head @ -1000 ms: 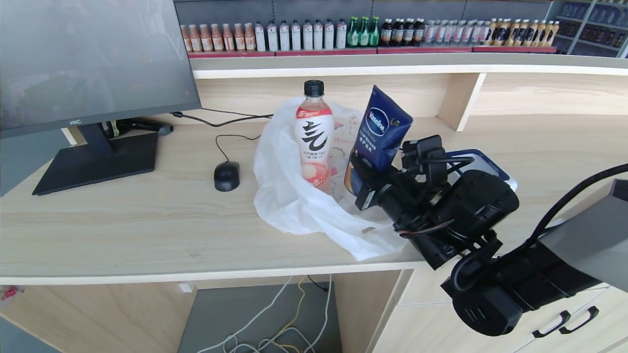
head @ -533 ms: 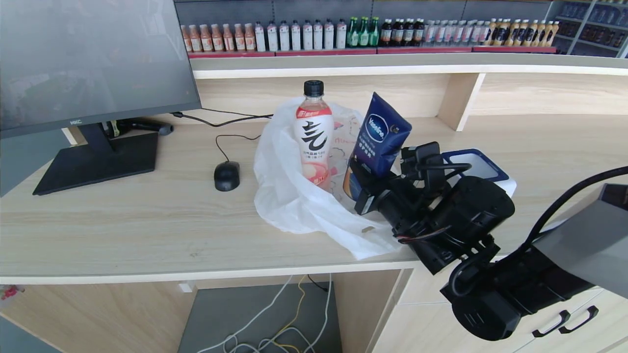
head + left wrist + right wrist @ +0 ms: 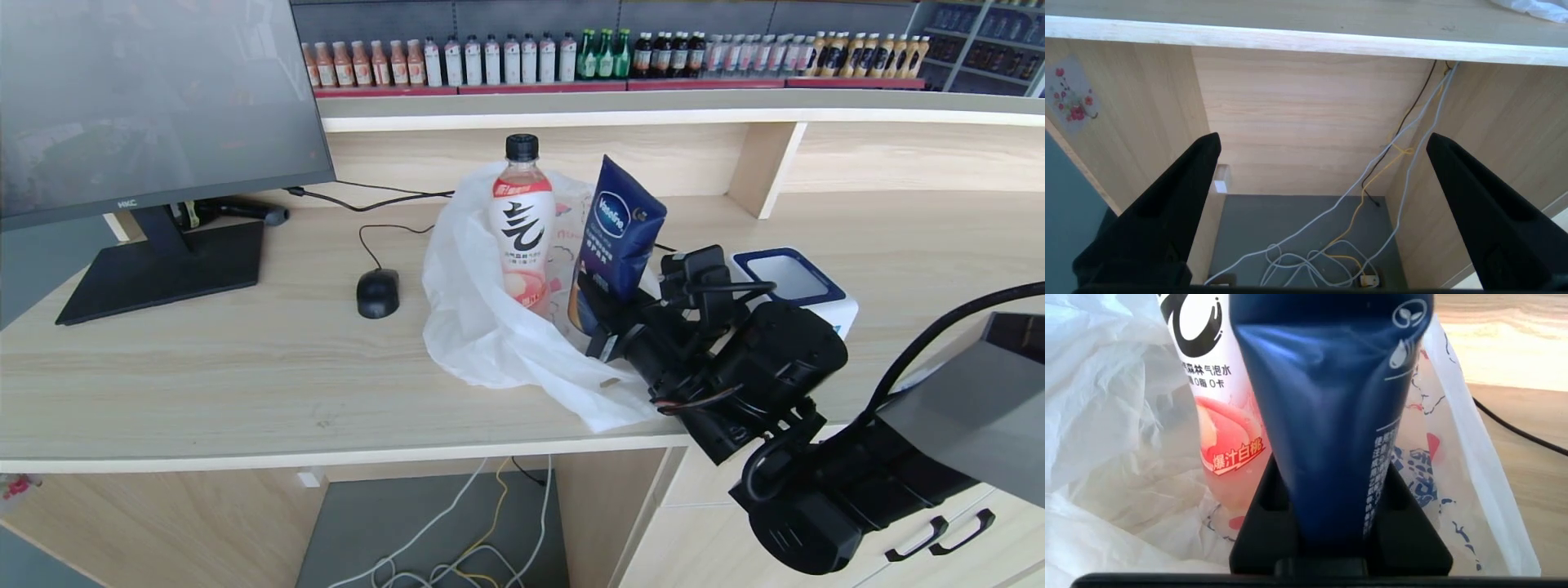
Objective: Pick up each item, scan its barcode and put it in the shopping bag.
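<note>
Right gripper (image 3: 598, 317) pinches the lower end of the blue tube (image 3: 618, 233), jaws pressed onto it from both sides. The tube stands nearly upright, crimped end up. In the wrist view the tube (image 3: 1331, 400) sits right in front of the bottle, with bag plastic behind it.

Change over the last second: the arm carries the tube left and a little lower, away from the scanner (image 3: 792, 282) and toward the bag. The tube straightens from a rightward lean. The scanner's top, partly covered by the arm before, is now mostly clear at the right.

The tube now hangs over the right side of the white shopping bag (image 3: 482, 327), close beside the pink bottle (image 3: 522, 229) that stands inside it.

Reads as scanning done for this item, bagging under way. Next is probably lower and let go. The risk is bumping the bottle.

Left gripper (image 3: 1323, 143) is spread wide, holding nothing, in front of the counter (image 3: 245, 367) edge, facing loose cables (image 3: 1372, 220).
</note>
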Motion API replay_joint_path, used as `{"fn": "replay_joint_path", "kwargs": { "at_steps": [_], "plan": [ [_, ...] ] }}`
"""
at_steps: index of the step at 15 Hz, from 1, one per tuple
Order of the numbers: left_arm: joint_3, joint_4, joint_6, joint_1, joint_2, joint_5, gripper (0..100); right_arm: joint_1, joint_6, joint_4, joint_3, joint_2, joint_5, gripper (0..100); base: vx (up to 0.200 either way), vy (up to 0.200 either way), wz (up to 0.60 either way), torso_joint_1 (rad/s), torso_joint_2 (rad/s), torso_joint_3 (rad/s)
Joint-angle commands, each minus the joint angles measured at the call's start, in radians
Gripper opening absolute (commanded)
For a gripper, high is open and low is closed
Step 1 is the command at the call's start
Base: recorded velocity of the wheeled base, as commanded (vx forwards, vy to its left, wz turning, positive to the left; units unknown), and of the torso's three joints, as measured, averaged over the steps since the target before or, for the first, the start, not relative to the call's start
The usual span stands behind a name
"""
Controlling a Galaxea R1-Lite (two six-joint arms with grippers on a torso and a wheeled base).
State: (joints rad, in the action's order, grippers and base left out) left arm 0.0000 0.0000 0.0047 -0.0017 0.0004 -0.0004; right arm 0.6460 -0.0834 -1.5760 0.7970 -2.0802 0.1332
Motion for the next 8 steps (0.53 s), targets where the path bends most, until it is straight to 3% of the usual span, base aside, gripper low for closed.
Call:
{"fn": "replay_joint_path", "kwargs": {
  "at_steps": [1, 8],
  "plan": [
    [0.000, 0.000, 0.000, 0.000, 0.000, 0.000, 100, 0.000, 0.001, 0.005, -0.007, -0.014, 0.000, 0, 0.000, 0.000, 0.00, 0.000, 0.00, 0.000],
    [0.000, 0.000, 0.000, 0.000, 0.000, 0.000, 100, 0.000, 0.002, 0.005, -0.005, -0.018, 0.000, 0, 0.000, 0.000, 0.00, 0.000, 0.00, 0.000]
  ]
}}
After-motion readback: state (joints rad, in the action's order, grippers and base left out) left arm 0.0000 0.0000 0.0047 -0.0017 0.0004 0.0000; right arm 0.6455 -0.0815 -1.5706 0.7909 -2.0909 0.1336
